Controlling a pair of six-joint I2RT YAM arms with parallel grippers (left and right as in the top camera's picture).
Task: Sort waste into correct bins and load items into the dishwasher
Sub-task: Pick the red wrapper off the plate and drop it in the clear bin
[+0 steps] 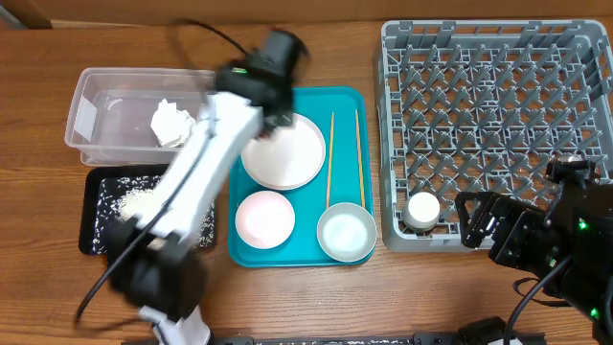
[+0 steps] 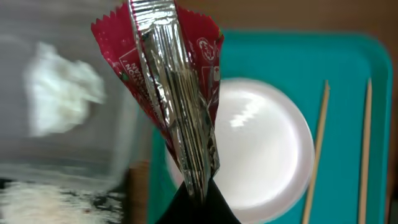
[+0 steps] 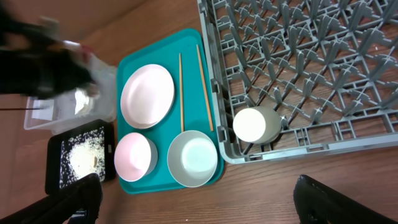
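Your left gripper (image 2: 198,200) is clamped on the narrow end of the red snack wrapper (image 2: 163,74). You see a crinkled silver foil strip down its middle and red printed film on both sides, flaring wide at the far end. Beneath it lies the round plate (image 2: 270,146) on the teal tray (image 2: 348,62). That tray's left rim runs just beside the clear tub (image 1: 86,115), which holds the white tissue (image 2: 59,87). Rice (image 2: 37,196) covers the black tray (image 1: 91,220) alongside. Your right gripper (image 3: 202,205) hangs wide open over bare wood in front of the dish rack (image 3: 298,62), with the white cup (image 3: 254,124) in the rack's near corner.
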